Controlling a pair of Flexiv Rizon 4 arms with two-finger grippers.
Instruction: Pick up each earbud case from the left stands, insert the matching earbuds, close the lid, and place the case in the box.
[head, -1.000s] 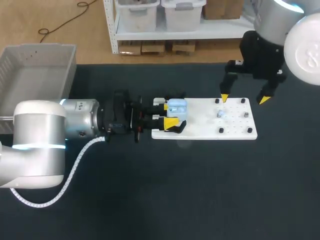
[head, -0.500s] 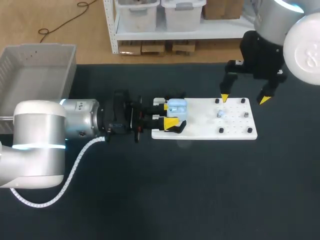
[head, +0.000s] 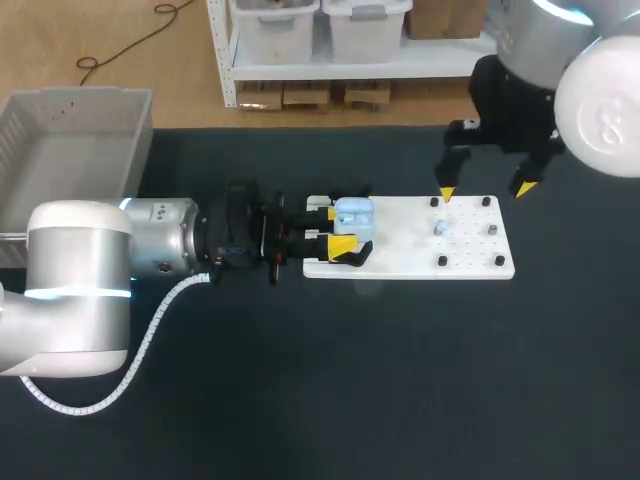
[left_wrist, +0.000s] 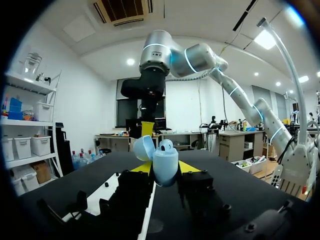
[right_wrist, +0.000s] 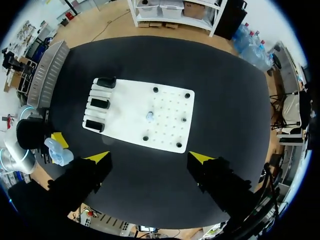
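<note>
One light blue earbud case shows a little right of the middle of the head view, over the left end of a white board. Its lid is flipped open. The left gripper comes in from the left side and pinches the case, with one yellow tip on each side of it. In the left wrist view the case stands right between the two fingers, tipped a bit to one side.

One tiny earbud lies on the board, right of the middle of the head view. The right wrist view shows three black stands in a row along one short edge of the board. It also shows five small dark pegs dotted over the rest of the board.

The right gripper hangs over the far end of the board, in the upper right of the head view. Its two yellow tips are spread wide apart.

One grey box sits in the upper left of the head view, well apart from the board. The board lies flat on one black table.
</note>
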